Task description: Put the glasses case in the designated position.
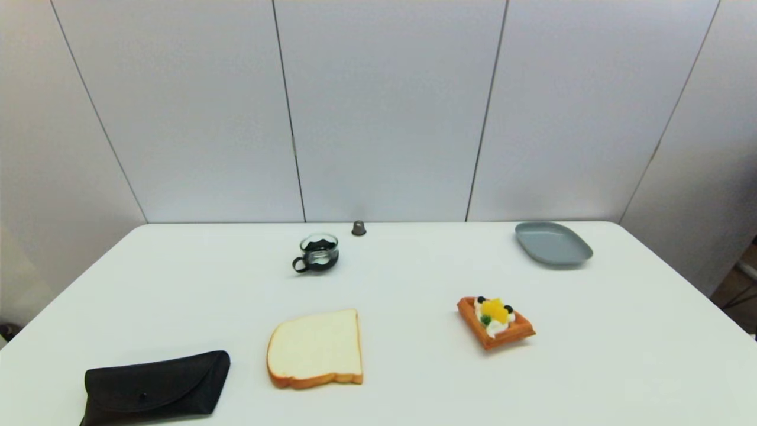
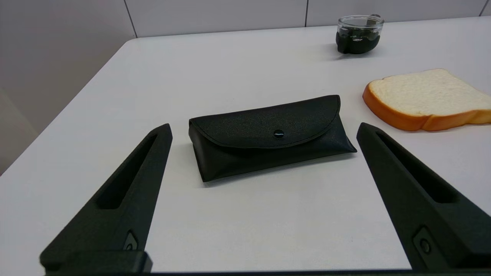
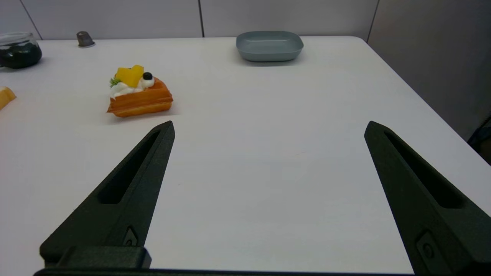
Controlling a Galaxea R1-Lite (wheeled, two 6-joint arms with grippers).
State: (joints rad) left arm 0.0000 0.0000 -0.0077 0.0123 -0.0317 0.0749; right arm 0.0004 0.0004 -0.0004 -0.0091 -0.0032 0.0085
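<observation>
Your left claw (image 2: pixel 264 130) is spread wide, empty, with the glasses case (image 2: pixel 268 136) straight ahead, lying crosswise on the worktop (image 2: pixel 238 214) just left of the bread slice (image 2: pixel 425 97). Right claw (image 3: pixel 268 128), released too, is much farther off.

Nothing readable anywhere here, honestly. No labels, brand names, numbers or signs on anything on the table or the wall panels behind it. The glasses case (image 2: pixel 268 136) is plain black, just a small snap button, no logo or print.
</observation>
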